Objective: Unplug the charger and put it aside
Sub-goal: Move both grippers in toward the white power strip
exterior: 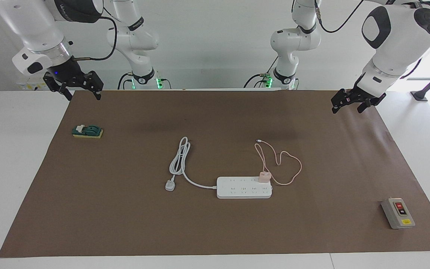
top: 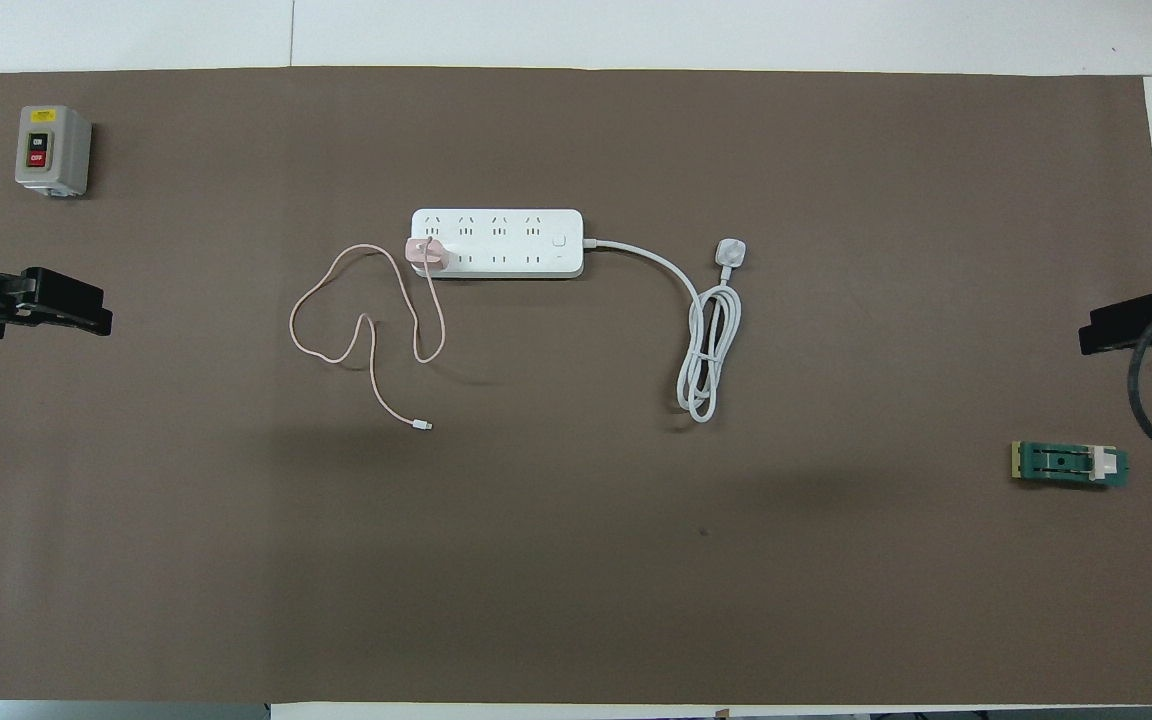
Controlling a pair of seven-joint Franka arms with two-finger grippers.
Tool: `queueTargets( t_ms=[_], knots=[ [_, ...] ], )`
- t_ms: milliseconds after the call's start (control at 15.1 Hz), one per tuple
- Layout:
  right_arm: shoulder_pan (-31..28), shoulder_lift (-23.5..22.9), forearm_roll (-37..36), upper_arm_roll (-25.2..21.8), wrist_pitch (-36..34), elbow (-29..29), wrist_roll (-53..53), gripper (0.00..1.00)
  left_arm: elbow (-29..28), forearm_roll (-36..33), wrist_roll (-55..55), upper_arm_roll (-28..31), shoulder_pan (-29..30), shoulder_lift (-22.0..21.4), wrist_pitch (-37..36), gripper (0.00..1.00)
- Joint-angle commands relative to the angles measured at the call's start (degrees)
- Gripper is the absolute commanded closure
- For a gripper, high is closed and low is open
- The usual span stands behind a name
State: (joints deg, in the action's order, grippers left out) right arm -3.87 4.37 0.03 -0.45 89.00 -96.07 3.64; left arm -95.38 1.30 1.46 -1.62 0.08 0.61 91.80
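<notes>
The pale-pink cube charger point(exterior: 264, 176) point(top: 427, 252) sits plugged into the white power strip point(exterior: 244, 187) point(top: 496, 243), at the strip's end toward the left arm. Its thin pink cable point(exterior: 291, 164) point(top: 336, 320) lies in loops on the brown mat, ending in a small silver connector point(exterior: 259, 141) point(top: 423, 426) nearer the robots. My left gripper point(exterior: 351, 106) point(top: 86, 312) hangs open over the mat's edge at the left arm's end, well away from the charger. Over the mat's edge at the right arm's end, my right gripper point(exterior: 83, 96) point(top: 1101, 335) also hangs open and holds nothing.
The strip's thick white cord point(exterior: 179, 160) point(top: 711, 350) is coiled toward the right arm's end, with its plug point(exterior: 170, 185) point(top: 731, 252) lying loose. A grey on/off switch box point(exterior: 398, 213) point(top: 53, 150) and a green block point(exterior: 87, 131) point(top: 1069, 465) rest near the mat's ends.
</notes>
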Motion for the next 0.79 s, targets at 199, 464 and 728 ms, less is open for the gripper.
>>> queueTargets(
  t_ms=[199, 464, 728],
  knots=[
    [-1.0, 0.9, -0.5, 0.6, -0.5, -0.7, -0.3, 0.00, 0.1, 0.1, -4.2, 0.7, -1.0, 0.1, 0.0, 0.00],
    [-1.2, 1.0, -0.4, 0.5, -0.8, -0.6, 0.0, 0.00, 5.3, 0.0, -19.7, 0.7, -3.9, 4.8, 1.4, 0.00],
    [-0.4, 1.4, 0.1, 0.5, -0.8, -2.1, 0.0, 0.00, 7.2, 0.4, -41.6, 0.4, -6.7, 8.4, 5.6, 0.00]
  ],
)
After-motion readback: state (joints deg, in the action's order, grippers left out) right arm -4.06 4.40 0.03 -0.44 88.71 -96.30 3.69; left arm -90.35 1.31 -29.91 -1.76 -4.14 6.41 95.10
